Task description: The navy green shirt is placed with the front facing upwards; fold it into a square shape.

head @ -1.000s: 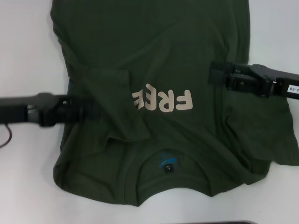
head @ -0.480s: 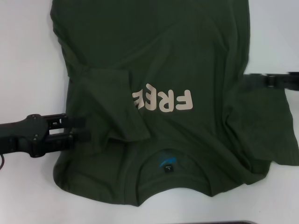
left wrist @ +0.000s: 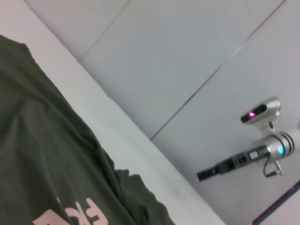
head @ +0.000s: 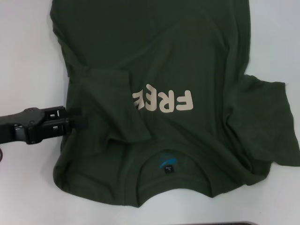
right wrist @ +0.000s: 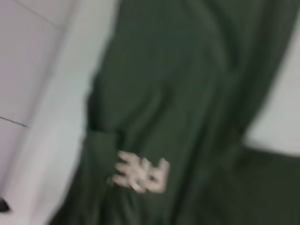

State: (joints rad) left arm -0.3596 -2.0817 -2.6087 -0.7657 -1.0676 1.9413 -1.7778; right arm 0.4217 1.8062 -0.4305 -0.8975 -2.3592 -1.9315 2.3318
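You have one navy green shirt spread across the white table, front up, with its collar at the near edge and its body running to the far side, so the cream "FREE" lettering reads upside down to you. Its left sleeve is already turned inward onto the chest and hides the left end of the lettering; I judge that is the first side fold toward a square. Its right sleeve lies out flat on the table, so that side looks undone. Count two sleeves, one folded and one not, and four cream letters, the leftmost partly covered. Your left gripper hovers well above the table at the shirt's left edge, just near of the folded sleeve, reaching in from the left; its dark fingers are parted a little and their tips overlap the cloth edge from above, with no fabric pinched between them. Placed there, it seems set to work the left side seam or shoulder. Your right gripper is out of the head view; its wrist camera looks down on the shirt from above, which suggests that arm is raised clear.
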